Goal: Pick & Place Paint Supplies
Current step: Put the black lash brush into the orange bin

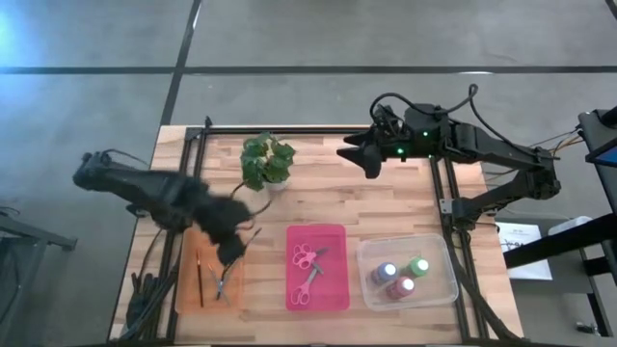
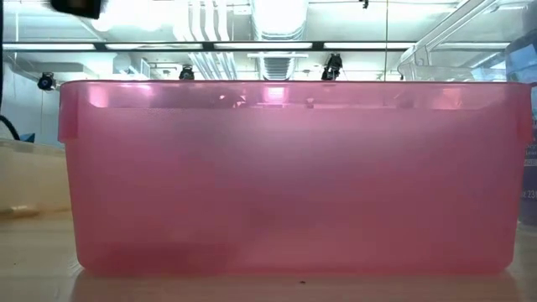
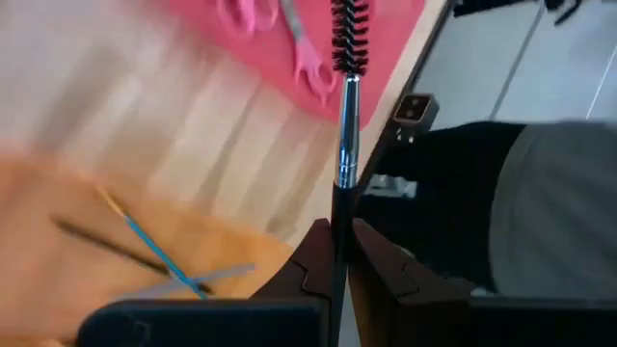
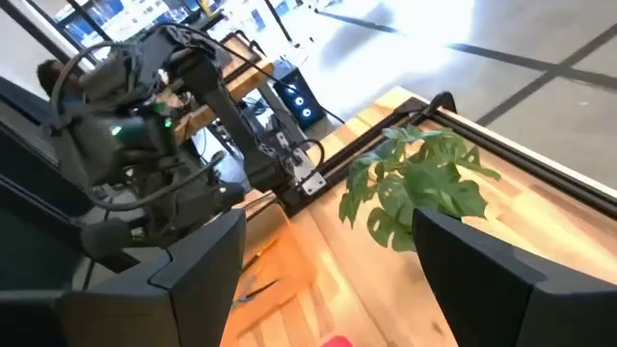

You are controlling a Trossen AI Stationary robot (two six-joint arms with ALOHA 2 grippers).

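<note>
Left tool pinches a thin dark-handled brush between pressed-together fingers; bristle end sticks out ahead of the tool. Tool hangs over the orange tray, which already carries a few more brushes just below and beside it. Looks like the placing step for this brush. To do it well: lower until the brush lies nearly flat over bare tray, keep it parallel with the ones lying there so they don't cross or get knocked, then release and lift straight up. Risk: the brush could roll out over the tray rim if dropped from height.

Beside the left tool, further along the tabletop: pink tray with two pink-handled scissors, then a clear bin with three small paint bottles. Potted plant stands behind the left tool, not part of the job.

Right tool is spread wide, nothing in it, waiting high near the far edge, well apart from the trays.

Surface is light wood planks in a black frame. Low view is blocked by a pink translucent wall close up. Room: grey floor, ceiling lights, a computer rack.
</note>
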